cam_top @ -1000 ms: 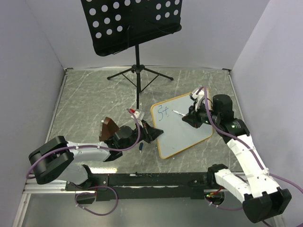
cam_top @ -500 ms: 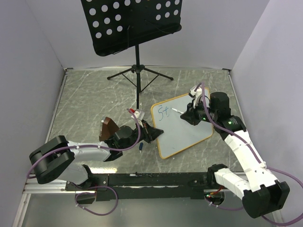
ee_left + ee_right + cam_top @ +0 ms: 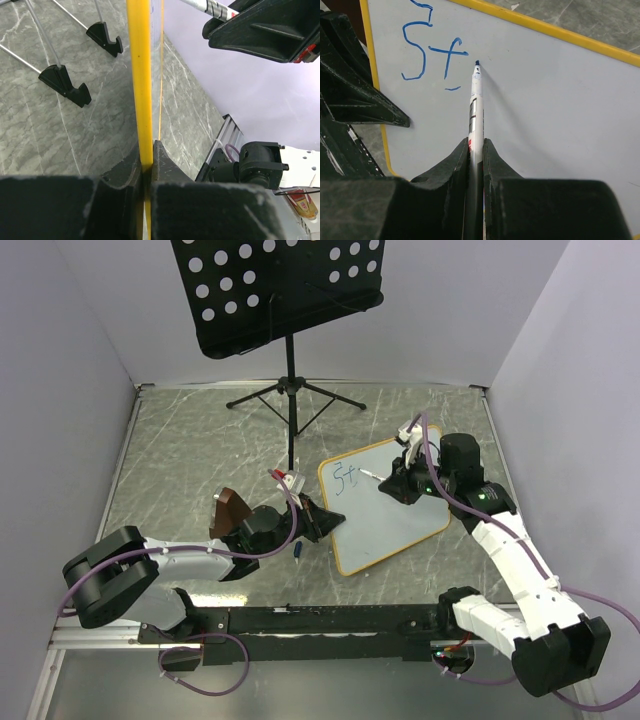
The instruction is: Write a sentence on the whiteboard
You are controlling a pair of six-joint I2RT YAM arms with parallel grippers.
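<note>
2 blue letters [image 3: 449, 50], "St", sit in the top left corner of the whiteboard [image 3: 545, 100] held above the table [image 3: 200, 460], and the marker [image 3: 475, 107] tip has crept a bit closer to the t, so letter 3 comes next. The right gripper [image 3: 476, 147] is shut tight on the marker; the left gripper [image 3: 146, 162] pinches the board's yellow edge. Lots of white room waits right and below, but a foot of the music stand [image 3: 276, 288] is near that corner.

A robotics lab test cell: plain pale walls [image 3: 60, 390] box in a grey marbled worktop [image 3: 200, 450], a black perforated music stand [image 3: 275, 290] beyond the fingers [image 3: 435, 200], an aluminium mounting rail [image 3: 75, 639] behind them.
</note>
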